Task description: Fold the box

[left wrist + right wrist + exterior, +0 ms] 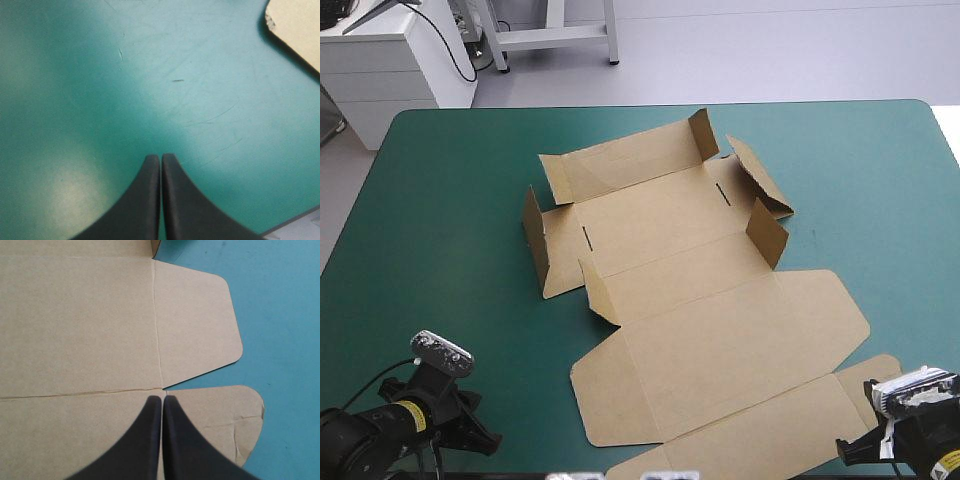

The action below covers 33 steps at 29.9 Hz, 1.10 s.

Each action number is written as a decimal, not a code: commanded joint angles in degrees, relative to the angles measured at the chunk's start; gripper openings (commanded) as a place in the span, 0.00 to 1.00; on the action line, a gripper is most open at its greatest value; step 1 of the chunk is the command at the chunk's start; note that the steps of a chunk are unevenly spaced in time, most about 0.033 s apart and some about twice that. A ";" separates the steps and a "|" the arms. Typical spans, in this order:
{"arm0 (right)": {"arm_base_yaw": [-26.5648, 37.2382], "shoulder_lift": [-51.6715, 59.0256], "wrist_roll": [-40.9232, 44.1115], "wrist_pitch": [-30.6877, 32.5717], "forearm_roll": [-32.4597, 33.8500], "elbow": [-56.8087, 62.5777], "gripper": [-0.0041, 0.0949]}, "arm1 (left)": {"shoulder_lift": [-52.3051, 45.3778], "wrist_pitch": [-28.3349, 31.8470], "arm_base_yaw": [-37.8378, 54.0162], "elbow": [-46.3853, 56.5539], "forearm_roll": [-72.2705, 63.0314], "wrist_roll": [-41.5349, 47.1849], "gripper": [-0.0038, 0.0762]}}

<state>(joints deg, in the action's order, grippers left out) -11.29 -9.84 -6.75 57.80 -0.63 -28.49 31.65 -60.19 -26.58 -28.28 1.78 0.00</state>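
The brown box (pixel 700 290) lies as a cut sheet in the middle of the teal-green table, its lid panel flat toward the near edge. Several small flaps and side walls at its far end stand partly raised. My left gripper (pixel 470 428) hovers at the near left corner of the table, off the board. In the left wrist view the left gripper (pixel 160 158) is shut over bare cover, with a corner of the box (pixel 295 25) ahead and to one side. The right gripper (pixel 162 399) is shut above the box's near right flaps (pixel 200 325), holding nothing.
The table (pixel 440 200) shows wide bare cover left and right of the board. Its near edge (pixel 300 226) runs close beside the left gripper. White furniture (pixel 390 60) stands beyond the far left corner.
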 commanded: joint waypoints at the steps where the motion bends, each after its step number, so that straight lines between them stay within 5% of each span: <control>1: 0.06 -1.20 -0.31 -6.36 0.63 -1.62 0.04 | 0.47 2.51 -0.08 -1.32 -0.19 0.00 0.04; 14: 0.06 -7.50 -4.53 -24.80 0.63 -4.61 0.04 | 0.47 2.51 -0.08 -1.32 -0.19 0.00 0.04; 33: 0.06 -42.20 -7.25 -29.41 0.20 -26.75 0.04 | 0.47 2.51 -0.08 -1.32 -0.19 0.00 0.04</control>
<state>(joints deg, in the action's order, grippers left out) -11.29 -48.32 -13.90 32.80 -0.60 -50.39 31.65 -60.14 -26.58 -28.26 1.78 0.00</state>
